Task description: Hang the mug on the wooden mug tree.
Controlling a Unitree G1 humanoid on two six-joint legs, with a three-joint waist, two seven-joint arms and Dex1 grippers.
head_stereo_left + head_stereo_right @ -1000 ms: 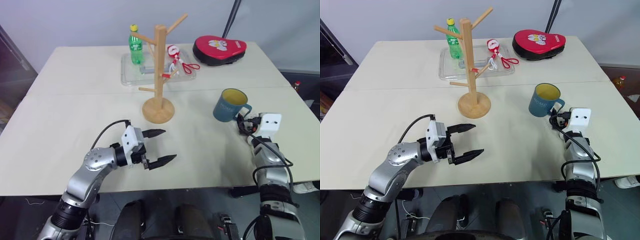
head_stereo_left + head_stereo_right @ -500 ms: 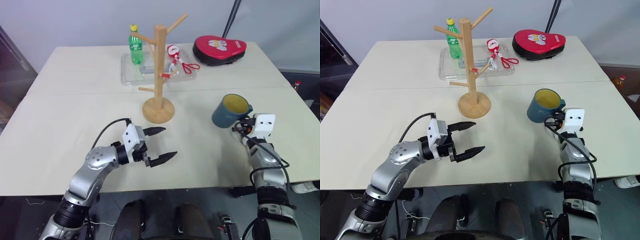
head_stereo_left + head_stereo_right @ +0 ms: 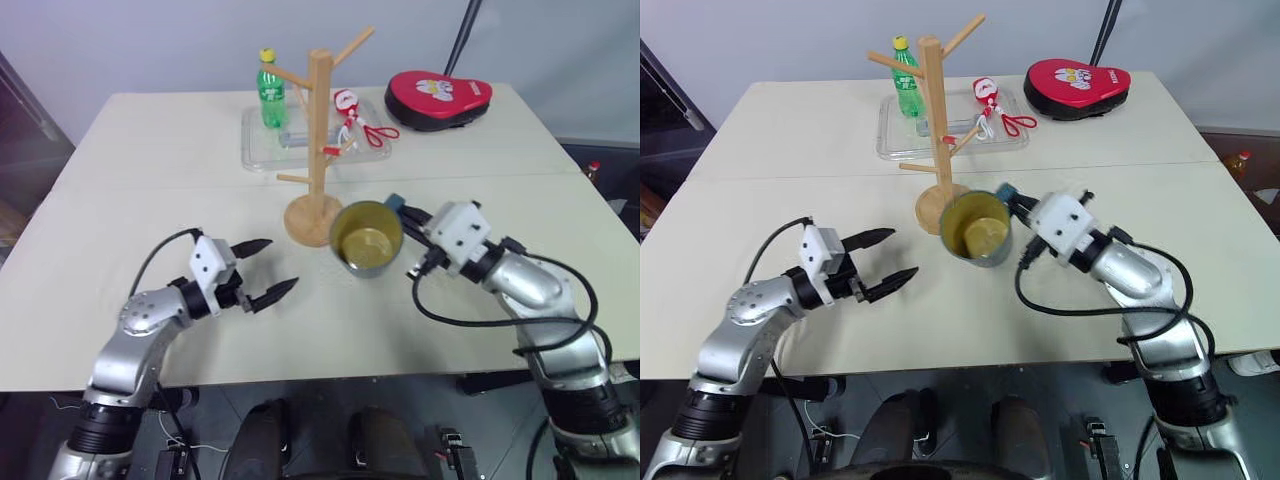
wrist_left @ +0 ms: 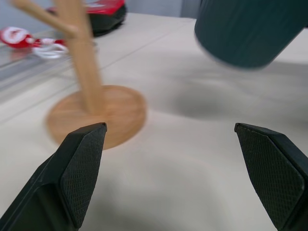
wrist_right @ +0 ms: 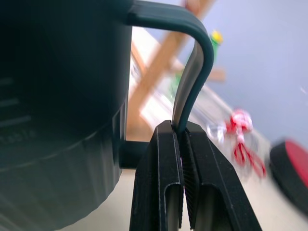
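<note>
The right gripper [image 5: 182, 144] is pinching the mug [image 3: 366, 238] by its handle, airborne at four o'clock of the wooden mug tree [image 3: 319, 150]; the left gripper [image 3: 262, 268] is gaping empty; aim the loop over a peg, tilting gently.

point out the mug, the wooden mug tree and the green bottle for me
mug [image 3: 366, 240]: left eye view, on its yellow inside.
wooden mug tree [image 3: 320, 130]: left eye view, on the upright post.
green bottle [image 3: 270, 98]: left eye view, on the body below the yellow cap.
</note>
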